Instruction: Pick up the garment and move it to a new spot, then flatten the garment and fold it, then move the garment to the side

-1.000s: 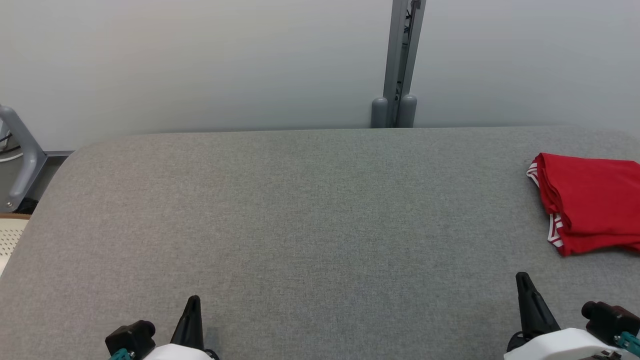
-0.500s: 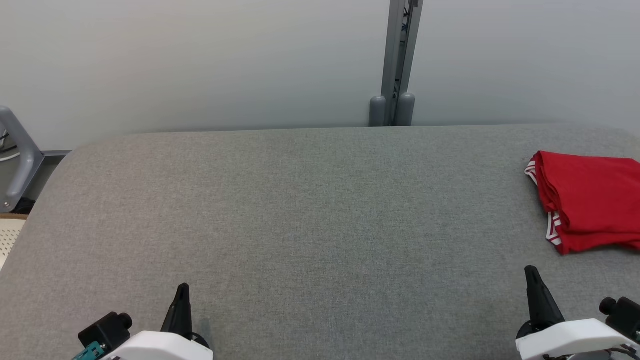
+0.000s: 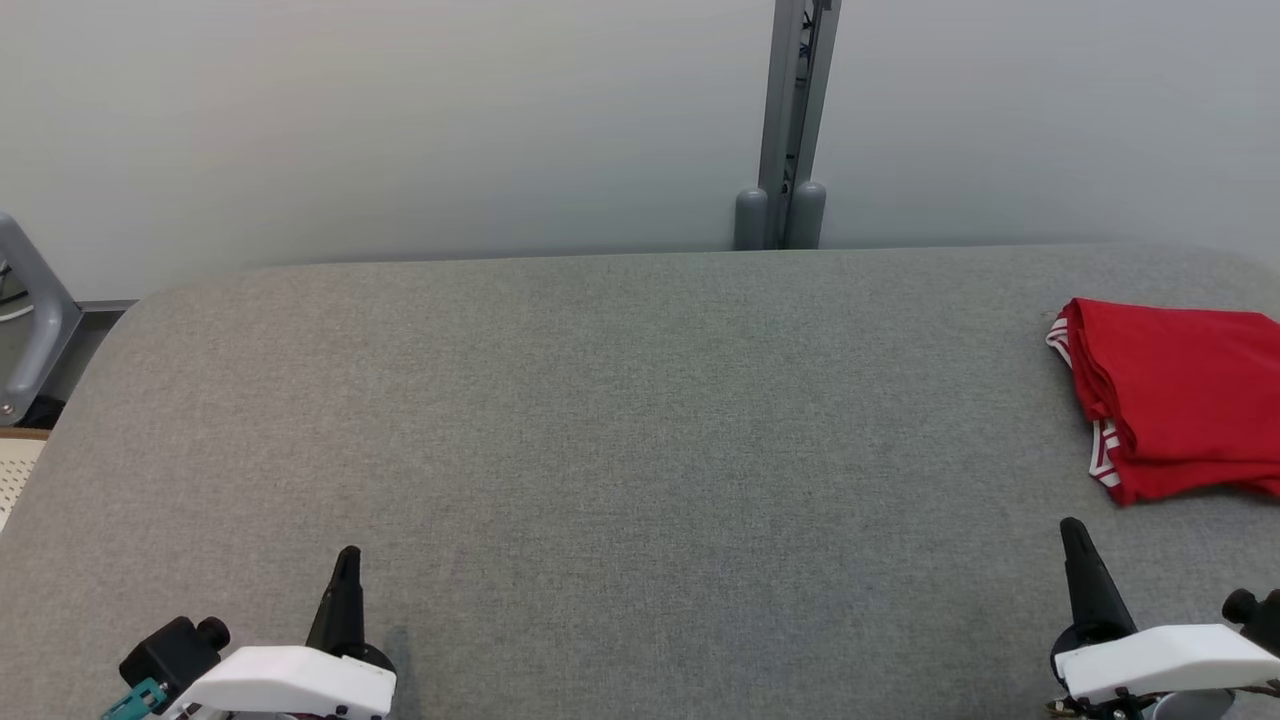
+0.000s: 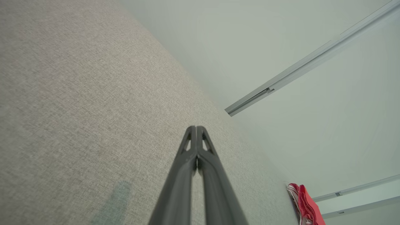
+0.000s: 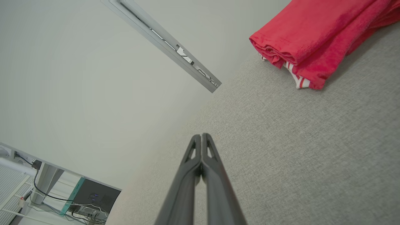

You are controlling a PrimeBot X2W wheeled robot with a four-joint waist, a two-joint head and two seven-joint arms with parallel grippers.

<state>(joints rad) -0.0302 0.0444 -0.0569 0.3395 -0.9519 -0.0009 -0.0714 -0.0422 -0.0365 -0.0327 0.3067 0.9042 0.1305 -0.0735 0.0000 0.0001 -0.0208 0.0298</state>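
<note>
Garment (image 3: 1170, 400): red, folded, lying on grey worktop (image 3: 620, 420).
Left fingers (image 4: 184, 168): closed together, empty, well apart from garment.
Right fingers (image 5: 187, 175): closed together, empty, near garment.

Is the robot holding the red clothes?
No, the garment lies folded on the table, away from the left gripper and the right gripper.

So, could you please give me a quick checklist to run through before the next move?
1. The garment is folded: ok.
2. It lies on the table, at the right side: ok.
3. The left end effector is shut and empty: ok.
4. The right end effector is shut, empty, apart from the garment: ok.
5. Whole garment rests on the table: cannot tell, head view cuts it off.
</note>
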